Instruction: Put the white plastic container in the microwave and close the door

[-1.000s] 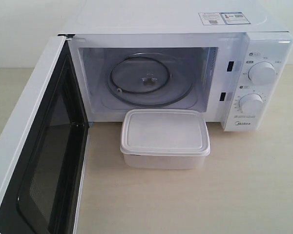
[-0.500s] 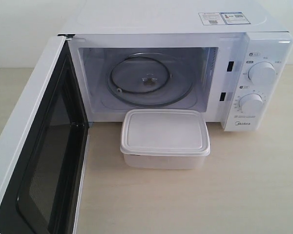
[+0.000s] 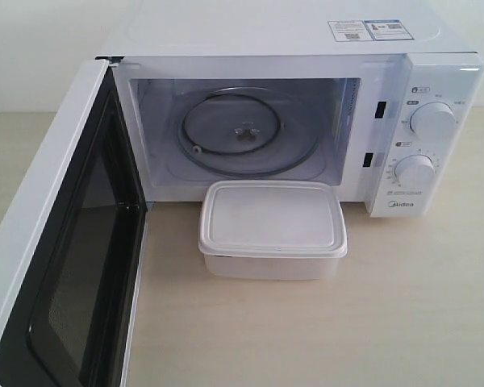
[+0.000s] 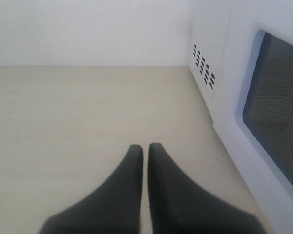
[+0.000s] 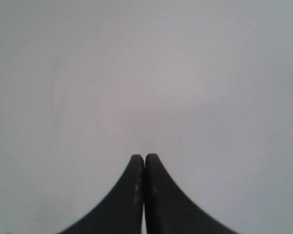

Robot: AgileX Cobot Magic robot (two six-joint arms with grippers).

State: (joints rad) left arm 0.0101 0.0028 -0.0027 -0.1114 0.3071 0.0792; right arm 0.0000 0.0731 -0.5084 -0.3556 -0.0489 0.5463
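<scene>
Only the right gripper has moved since the earlier frames: container, door and left gripper lie as before. Exterior view: the microwave [image 3: 258, 32] fills the upper part of the frame. Its door [image 3: 40, 234] is swung wide open toward the lower left, with the black inner face turned to the cavity. Inside the open cavity the glass turntable [image 3: 234, 129] lies at upper centre. Two round dials [image 3: 432, 119] stand one above the other at the right edge of the front panel, and stickers [image 3: 369, 30] sit on the top at upper right. The white plastic container [image 3: 272, 222], lid on, rests upright on the bench [image 3: 371, 322] at frame centre, just in front of the cavity opening and outside it. Left wrist view: the left gripper [image 4: 142, 146] hovers over the bench, its jaws drawn together with only a hairline slit between them, holding nothing. The door's outer face with its dark window stands beside it. Right wrist view: the right gripper [image 5: 144, 157] faces a plain pale surface — jaws pressed together, holding nothing
</scene>
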